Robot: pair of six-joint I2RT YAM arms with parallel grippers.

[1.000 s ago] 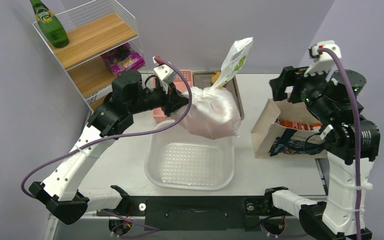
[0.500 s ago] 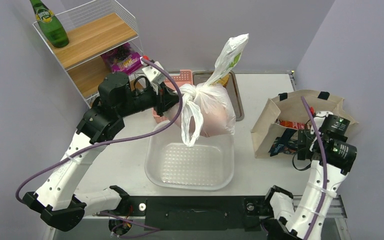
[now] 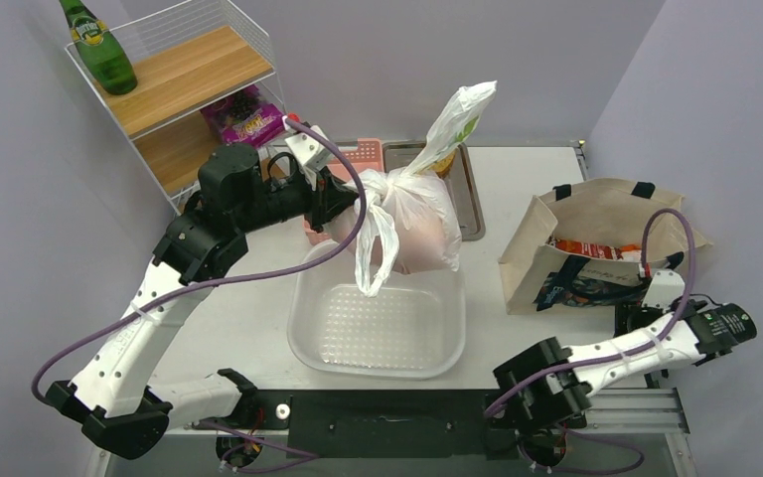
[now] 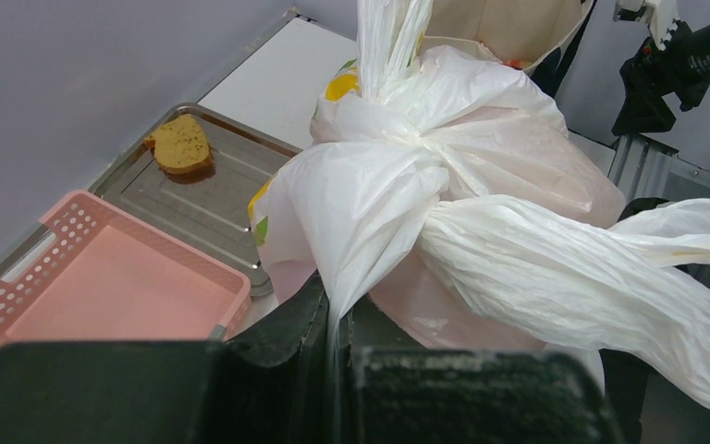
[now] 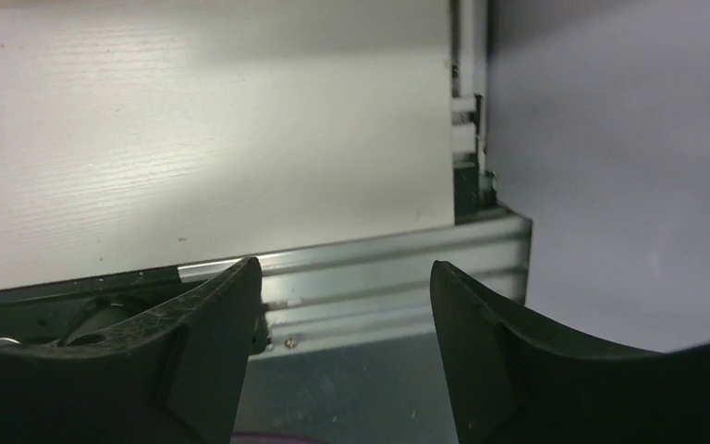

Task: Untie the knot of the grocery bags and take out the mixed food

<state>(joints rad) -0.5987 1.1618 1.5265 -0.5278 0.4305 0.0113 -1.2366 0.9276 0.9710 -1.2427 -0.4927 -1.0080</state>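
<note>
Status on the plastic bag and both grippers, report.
Left gripper shut on plastic bag beside knot. Right gripper open, empty, low at table edge. Knot tied; loose handle hangs over clear tub.

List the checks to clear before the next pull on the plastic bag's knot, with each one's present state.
1. Left tool shut on a flap of the plastic bag: ok.
2. Knot loosened: not ok, tied tight.
3. Right tool open and empty: ok.
4. Right tool close to the knot: not ok, low at the table's near right corner.
5. Clear tub below the bag: ok, bag hangs over its far rim.
6. What is inside the bag: cannot tell.
</note>
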